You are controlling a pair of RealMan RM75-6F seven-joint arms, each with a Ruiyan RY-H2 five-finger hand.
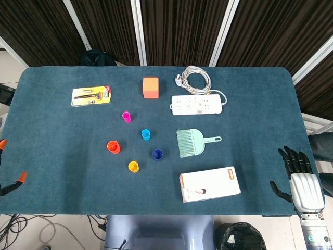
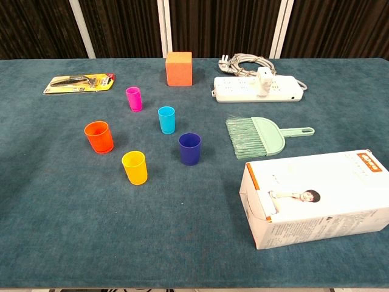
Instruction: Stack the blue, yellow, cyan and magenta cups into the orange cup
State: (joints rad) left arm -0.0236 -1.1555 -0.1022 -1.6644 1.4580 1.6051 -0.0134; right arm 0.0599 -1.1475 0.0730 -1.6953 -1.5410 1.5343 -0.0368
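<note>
Five small cups stand upright and apart near the table's middle: orange cup (image 1: 113,147) (image 2: 99,137), yellow cup (image 1: 133,166) (image 2: 134,167), blue cup (image 1: 157,154) (image 2: 189,148), cyan cup (image 1: 146,135) (image 2: 166,119) and magenta cup (image 1: 126,116) (image 2: 134,98). My right hand (image 1: 297,172) hovers above the table's right edge, far from the cups, fingers spread and holding nothing. Of my left hand (image 1: 8,172) only orange-tipped fingers show at the far left edge, spread apart and empty. Neither hand appears in the chest view.
A white box (image 1: 209,184) lies front right, a green hand brush (image 1: 190,142) beside the cups. A power strip (image 1: 197,104) with coiled cable (image 1: 195,78), an orange block (image 1: 150,87) and a packaged tool (image 1: 91,96) sit along the back.
</note>
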